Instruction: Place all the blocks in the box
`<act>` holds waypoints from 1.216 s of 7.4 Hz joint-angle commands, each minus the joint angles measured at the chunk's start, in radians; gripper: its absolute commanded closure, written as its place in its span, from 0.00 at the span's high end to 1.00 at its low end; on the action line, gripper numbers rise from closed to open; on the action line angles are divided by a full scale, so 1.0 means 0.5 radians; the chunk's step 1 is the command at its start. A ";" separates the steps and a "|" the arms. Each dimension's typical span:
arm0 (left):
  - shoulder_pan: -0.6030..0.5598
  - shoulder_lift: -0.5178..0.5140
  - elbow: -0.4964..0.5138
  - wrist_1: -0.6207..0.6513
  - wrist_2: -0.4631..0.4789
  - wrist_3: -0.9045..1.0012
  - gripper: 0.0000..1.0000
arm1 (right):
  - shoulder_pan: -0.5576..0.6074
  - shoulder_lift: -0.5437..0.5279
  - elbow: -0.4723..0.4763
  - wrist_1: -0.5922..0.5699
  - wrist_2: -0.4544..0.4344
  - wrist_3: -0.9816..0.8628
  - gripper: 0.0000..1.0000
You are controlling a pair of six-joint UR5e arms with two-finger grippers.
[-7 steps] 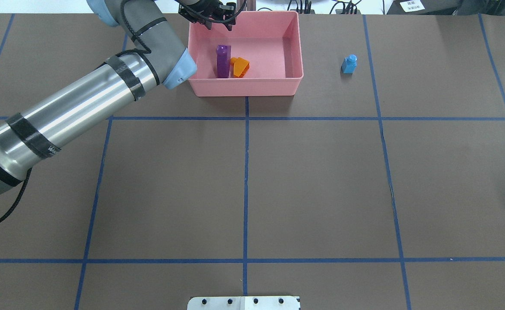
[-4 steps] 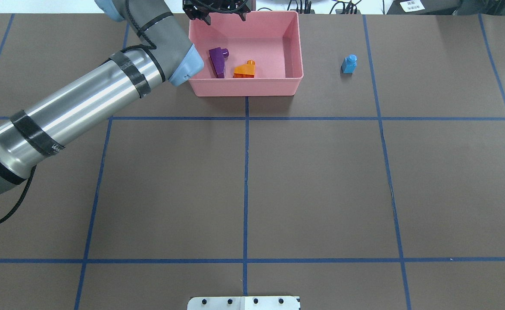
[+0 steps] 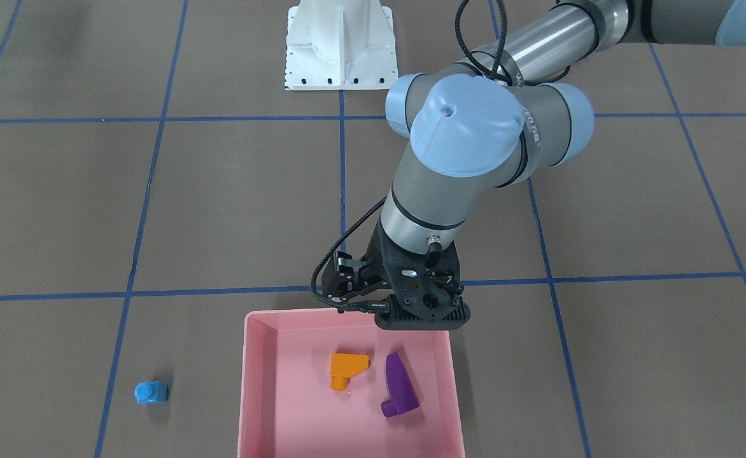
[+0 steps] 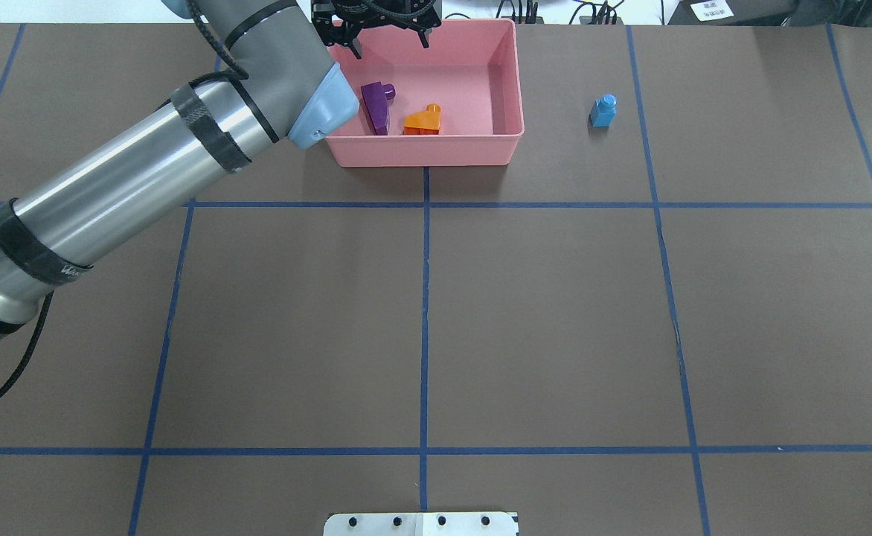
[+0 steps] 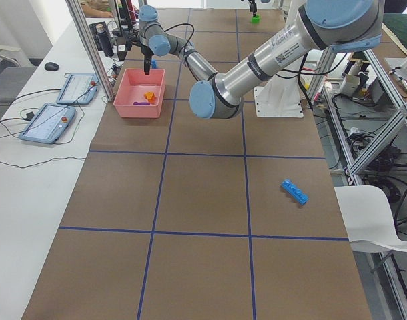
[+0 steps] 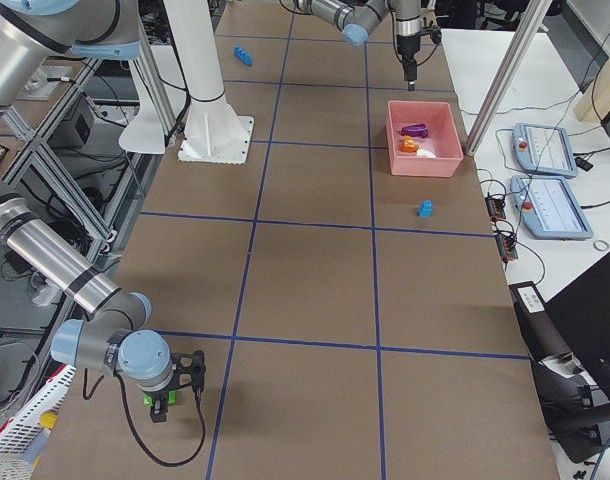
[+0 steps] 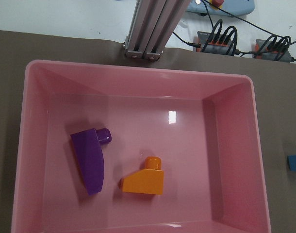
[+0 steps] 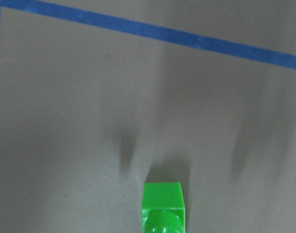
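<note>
The pink box [image 4: 507, 82] stands at the table's far middle. The purple curved brick [image 4: 376, 108] and the orange sloped brick [image 4: 422, 120] lie inside it, also shown in the left wrist view [image 7: 90, 162] [image 7: 144, 178]. My left gripper [image 4: 389, 41] hangs open and empty above the box's near part. The small light-blue brick [image 4: 603, 110] stands on the table right of the box. The long light-blue brick [image 5: 294, 191] lies far off on my left. The green brick [image 8: 162, 206] lies under my right gripper [image 6: 165, 395]; that gripper is open.
The white pedestal base [image 3: 341, 48] stands at the robot's side of the table. An aluminium post [image 7: 148, 29] rises just beyond the box's far wall. Control pendants [image 6: 540, 150] lie beyond the table's far edge.
The purple brick has fallen over and now lies flat in the box. The orange brick has shifted a little to the right. The left arm has swung slightly and its gripper has risen.
</note>
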 commanded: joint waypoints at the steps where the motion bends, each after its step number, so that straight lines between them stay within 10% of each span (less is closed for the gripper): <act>1: 0.001 0.505 -0.668 0.275 -0.015 0.196 1.00 | 0.013 0.009 -0.177 0.118 0.006 -0.032 1.00; 5: 0.008 1.638 -1.606 0.328 -0.018 0.886 1.00 | 0.013 0.025 -0.189 0.113 0.064 -0.004 0.99; 9: 0.020 2.180 -1.801 0.309 -0.015 1.065 1.00 | 0.013 0.043 -0.199 0.100 0.199 -0.001 0.85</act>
